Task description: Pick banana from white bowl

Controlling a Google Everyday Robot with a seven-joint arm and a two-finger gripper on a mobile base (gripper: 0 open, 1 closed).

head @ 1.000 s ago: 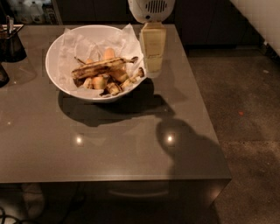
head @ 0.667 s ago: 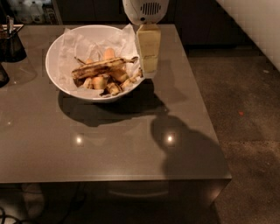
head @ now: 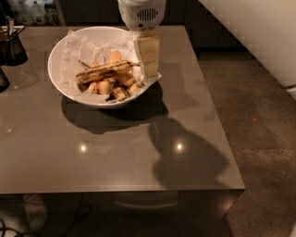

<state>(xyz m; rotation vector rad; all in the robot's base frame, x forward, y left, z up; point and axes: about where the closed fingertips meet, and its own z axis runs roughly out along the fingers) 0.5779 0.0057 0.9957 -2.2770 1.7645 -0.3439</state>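
Observation:
The banana (head: 104, 71) is long, dull yellow and heavily blotched brown, and lies across the middle of the white bowl (head: 53, 74) on top of several shorter orange-yellow fruit pieces (head: 111, 86). The bowl is lined with crumpled white paper and sits at the back left of the grey table. My gripper (head: 150, 69) hangs from a white round wrist housing (head: 141, 13) at the top of the view and reaches down over the bowl's right rim, just to the right of the banana's end. It holds nothing that I can see.
A small dark container (head: 12, 44) with utensils stands at the table's far left edge. The grey table (head: 138, 162) ends at the right, with brown floor (head: 259, 139) beyond it. My white arm shows at the top right.
My gripper has moved left and a little nearer to the banana, now over the bowl's right rim. The bowl and fruit have not moved.

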